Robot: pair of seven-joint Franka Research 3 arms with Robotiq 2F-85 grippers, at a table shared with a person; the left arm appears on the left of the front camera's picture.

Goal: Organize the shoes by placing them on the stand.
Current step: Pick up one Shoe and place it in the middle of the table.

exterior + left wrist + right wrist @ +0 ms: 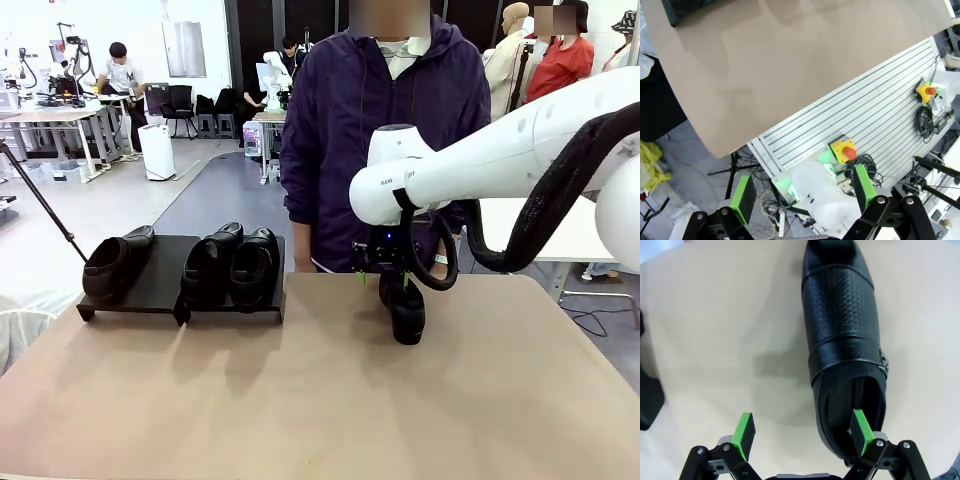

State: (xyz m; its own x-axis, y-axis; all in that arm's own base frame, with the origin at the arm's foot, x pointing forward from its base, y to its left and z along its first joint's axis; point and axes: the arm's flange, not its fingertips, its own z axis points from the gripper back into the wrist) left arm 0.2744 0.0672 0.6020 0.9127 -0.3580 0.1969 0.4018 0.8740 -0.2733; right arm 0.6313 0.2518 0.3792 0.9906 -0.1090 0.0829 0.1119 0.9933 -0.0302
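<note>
Shoe four lies on the worktop right of the stand; right hand, wide open and empty, has one pad above its heel opening, so centre the wall, then close.

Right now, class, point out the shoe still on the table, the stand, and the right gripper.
Shoe on the table [840, 315], right wrist view, textured upper.
Stand [160, 270], front view, bare top between shoes.
Right gripper [802, 432], right wrist view, midway between its fingers.
</note>
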